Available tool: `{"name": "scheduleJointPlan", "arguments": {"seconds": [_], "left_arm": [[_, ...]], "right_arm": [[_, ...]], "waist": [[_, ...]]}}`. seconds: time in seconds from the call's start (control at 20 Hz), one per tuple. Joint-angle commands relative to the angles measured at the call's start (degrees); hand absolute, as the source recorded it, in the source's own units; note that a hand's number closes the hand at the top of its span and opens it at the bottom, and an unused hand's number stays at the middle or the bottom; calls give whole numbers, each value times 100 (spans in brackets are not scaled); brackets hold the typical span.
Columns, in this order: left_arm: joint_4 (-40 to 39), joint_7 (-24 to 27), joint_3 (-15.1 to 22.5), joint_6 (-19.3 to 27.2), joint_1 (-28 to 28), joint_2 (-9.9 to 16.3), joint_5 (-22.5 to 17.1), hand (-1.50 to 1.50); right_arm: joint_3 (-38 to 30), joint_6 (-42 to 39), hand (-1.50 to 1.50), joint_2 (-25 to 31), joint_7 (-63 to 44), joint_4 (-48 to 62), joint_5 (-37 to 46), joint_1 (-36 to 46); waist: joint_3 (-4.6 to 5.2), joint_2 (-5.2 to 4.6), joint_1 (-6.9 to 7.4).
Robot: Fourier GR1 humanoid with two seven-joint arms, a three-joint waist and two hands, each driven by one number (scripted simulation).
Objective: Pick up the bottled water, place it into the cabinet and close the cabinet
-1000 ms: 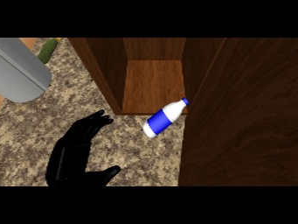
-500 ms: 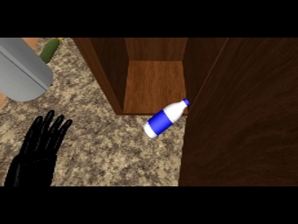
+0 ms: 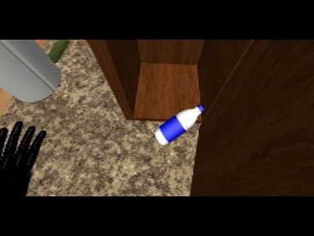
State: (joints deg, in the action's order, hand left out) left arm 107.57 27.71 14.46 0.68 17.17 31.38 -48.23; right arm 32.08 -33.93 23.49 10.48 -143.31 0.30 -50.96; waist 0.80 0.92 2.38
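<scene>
1. The speckled beige-and-brown granite counter (image 3: 98,138) fills the lower left and middle of the head view, with a strip of lighter orange wood showing past its left edge.
2. The dark brown wooden cabinet (image 3: 166,87) stands on the counter at upper centre, its inside lit and its floor panel visible.
3. The dark brown wooden cabinet door (image 3: 268,129) stands swung out, covering the right side of the view from top to bottom.
4. A large grey cylinder (image 3: 20,69) slants across the upper left corner.
5. The left robot hand (image 3: 9,159), black, shows at the lower left edge over the counter, released, with fingers straight and spread, pointing up the view and holding nothing; it is well apart from the bottle.
6. The white plastic water bottle with a blue label and blue cap (image 3: 177,125) lies tilted on the counter just outside the cabinet's front edge, its cap end pointing up-right toward the door, which it touches or nearly touches.
7. A small green object (image 3: 57,50) peeks out behind the grey cylinder at the top left.
</scene>
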Motion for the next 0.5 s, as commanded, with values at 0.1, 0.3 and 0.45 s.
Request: {"name": "scheduleJointPlan", "arguments": {"seconds": [0.1,0.3,0.45], "left_arm": [[104,40,-307,-474,203,305,-227,-150],[176,-41,-401,-717,232,471,-373,-150],[159,-73,-467,-903,269,586,-442,-150]], "right_arm": [[1505,33,150,-299,-576,-523,235,273],[1452,72,150,-121,-729,-495,160,486],[1404,199,150,-164,-896,-344,144,861]], "waist": [[-1,-107,229],[13,-157,468],[5,-197,576]]}}
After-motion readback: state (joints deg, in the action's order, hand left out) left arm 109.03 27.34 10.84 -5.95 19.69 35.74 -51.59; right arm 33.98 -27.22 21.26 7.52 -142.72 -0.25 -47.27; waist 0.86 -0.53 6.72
